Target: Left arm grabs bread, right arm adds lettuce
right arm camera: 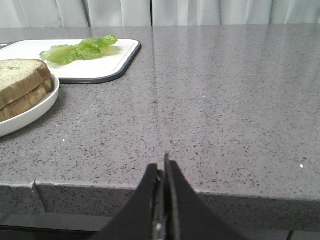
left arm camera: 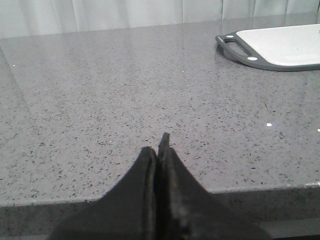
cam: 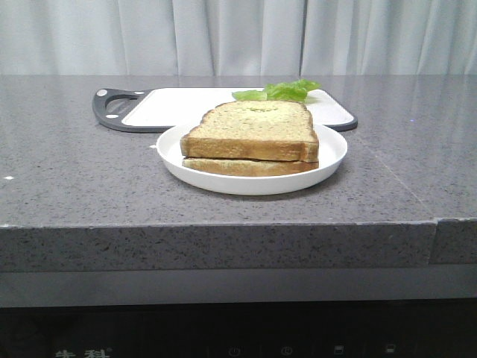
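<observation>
The thick bread [cam: 253,130] lies on top of a thinner slice [cam: 250,167] on a white plate [cam: 332,153] at the table's middle front. It also shows in the right wrist view [right arm camera: 17,80]. The green lettuce [cam: 277,91] lies on the white cutting board [cam: 171,106] behind the plate, and shows in the right wrist view [right arm camera: 80,49]. My left gripper [left arm camera: 159,148] is shut and empty at the table's front edge, left of the board. My right gripper [right arm camera: 161,166] is shut and empty at the front edge, right of the plate. Neither arm shows in the front view.
The cutting board has a dark rim and a handle [left arm camera: 239,48] at its left end. The grey speckled counter [cam: 74,171] ends in a front edge [cam: 223,224]. A pale curtain [cam: 238,33] hangs behind.
</observation>
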You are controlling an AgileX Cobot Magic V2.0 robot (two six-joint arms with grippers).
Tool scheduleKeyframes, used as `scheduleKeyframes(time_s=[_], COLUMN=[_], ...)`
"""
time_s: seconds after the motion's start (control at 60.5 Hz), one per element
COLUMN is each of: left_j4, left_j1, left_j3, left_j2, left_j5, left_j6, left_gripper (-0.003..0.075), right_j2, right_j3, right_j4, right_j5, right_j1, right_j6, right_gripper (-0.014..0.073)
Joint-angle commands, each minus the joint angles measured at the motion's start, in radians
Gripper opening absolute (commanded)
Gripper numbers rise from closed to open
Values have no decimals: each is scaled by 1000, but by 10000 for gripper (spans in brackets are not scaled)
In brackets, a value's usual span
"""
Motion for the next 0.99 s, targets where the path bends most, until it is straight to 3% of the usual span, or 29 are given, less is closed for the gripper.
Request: scheduleKeyframes(time_s=[0.0, 0.397, 0.761, 0.91, 0.976], left_j4=[-8, -8, -8, -3, 5], left_j1=[2, 2, 2, 2, 2], left_j3=[5, 5, 2, -79, -169], left_j2=[-20, -20, -20, -6, 34], left_j5=[-82, -89, -214, -223, -131], left_j6=[-9, -9, -9, -9, -9], left_gripper=[-20, -20, -21, -21, -21], right_j2=[-22, -22, -22, -22, -12], right_j3=[-1, -2, -2, -64, -133], right_j4=[-13, -13, -13, -13, -13], right_j5=[-78, -79, -155, -148, -76], right_j1=[-6, -6, -6, -6, -6], right_j6=[-6, -6, -6, -6, -6], right_gripper=[-61, -61, -61, -61, -61])
